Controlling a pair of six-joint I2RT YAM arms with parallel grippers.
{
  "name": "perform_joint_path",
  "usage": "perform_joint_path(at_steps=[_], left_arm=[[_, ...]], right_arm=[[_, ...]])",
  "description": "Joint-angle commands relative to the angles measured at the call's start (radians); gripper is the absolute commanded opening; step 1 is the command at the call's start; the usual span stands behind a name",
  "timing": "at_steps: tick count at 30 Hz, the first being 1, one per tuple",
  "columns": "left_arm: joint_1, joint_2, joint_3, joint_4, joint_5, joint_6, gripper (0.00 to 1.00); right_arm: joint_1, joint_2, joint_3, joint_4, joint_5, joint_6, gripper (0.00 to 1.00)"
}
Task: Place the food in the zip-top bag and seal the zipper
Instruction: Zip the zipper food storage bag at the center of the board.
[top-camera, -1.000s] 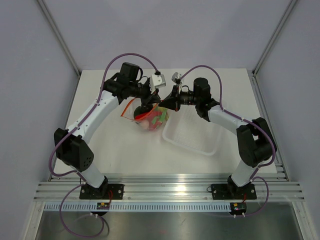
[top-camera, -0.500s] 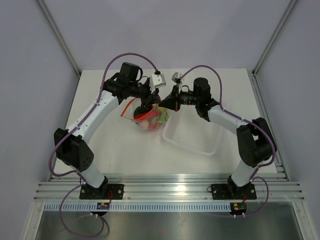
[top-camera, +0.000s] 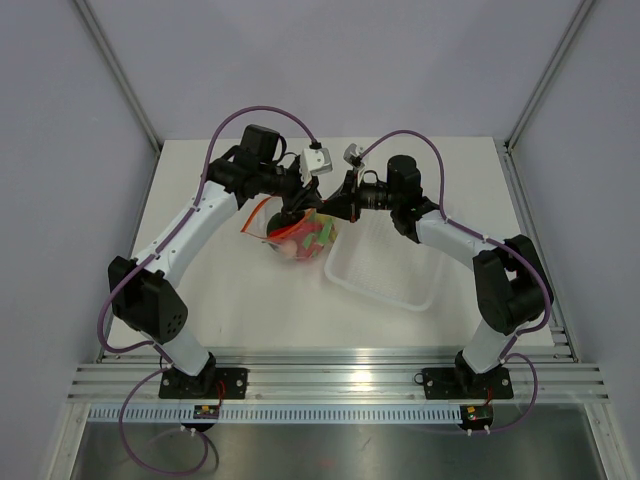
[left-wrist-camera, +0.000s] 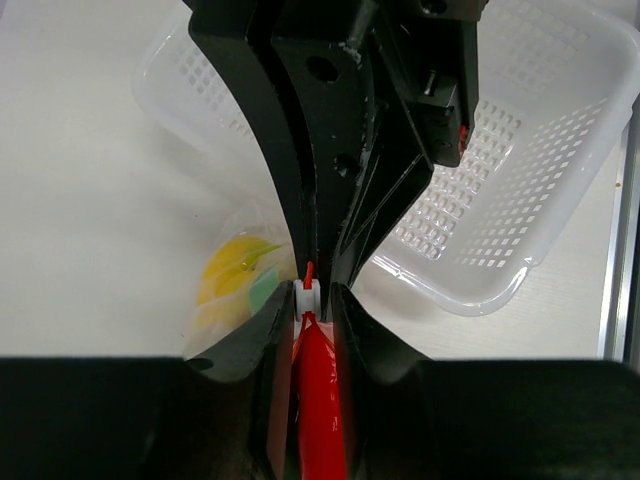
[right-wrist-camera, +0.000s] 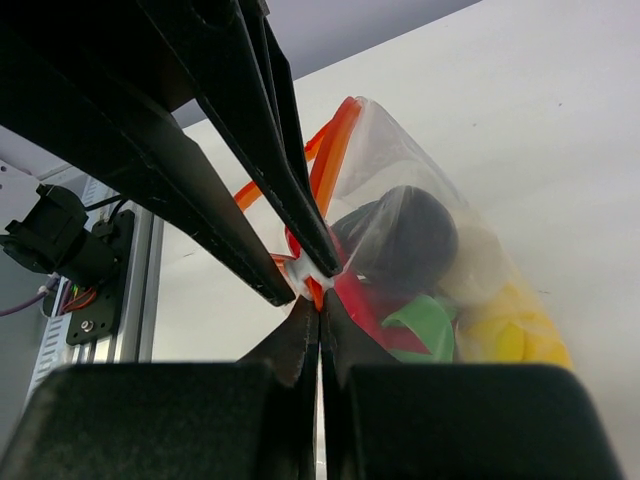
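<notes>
The zip-top bag (top-camera: 305, 238) lies mid-table with the food inside: yellow banana (right-wrist-camera: 520, 330), a dark round fruit (right-wrist-camera: 400, 235), and red and green pieces (right-wrist-camera: 430, 325). Both grippers meet at the bag's right end. My left gripper (left-wrist-camera: 315, 290) straddles the white slider and the orange-red zipper (left-wrist-camera: 318, 400), its jaws a narrow way apart. In the top view it sits at the bag's upper edge (top-camera: 300, 205). My right gripper (right-wrist-camera: 320, 305) is shut, pinching the zipper's orange end just beyond the slider, and it comes in from the right (top-camera: 335, 207).
A rigid clear perforated tray (top-camera: 380, 295) lies right of the bag, under the right forearm; its rim (left-wrist-camera: 470, 300) shows past the left fingers. Grey walls enclose the white table on three sides.
My left jaws have parted slightly around the slider and zipper. Neither arm nor the bag has visibly shifted.
</notes>
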Motion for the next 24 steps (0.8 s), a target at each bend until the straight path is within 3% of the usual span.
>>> perform_joint_path(at_steps=[1,5,7,24], left_arm=[[-0.013,0.002,0.025,0.011,0.034,-0.002,0.21],[-0.014,0.002,0.022,0.009,0.032,-0.002,0.11],[-0.014,0.000,0.016,0.008,0.029,0.001,0.00],[0.000,-0.049,-0.081,-0.011,-0.089,-0.001,0.00]], right_arm=[[-0.001,-0.018,0.054,0.092,0.002,0.009,0.00],[-0.001,-0.021,0.054,0.096,0.004,0.009,0.00],[-0.001,-0.023,0.050,0.113,0.010,0.018,0.00],[-0.001,-0.070,-0.062,0.322,0.238,0.092,0.00]])
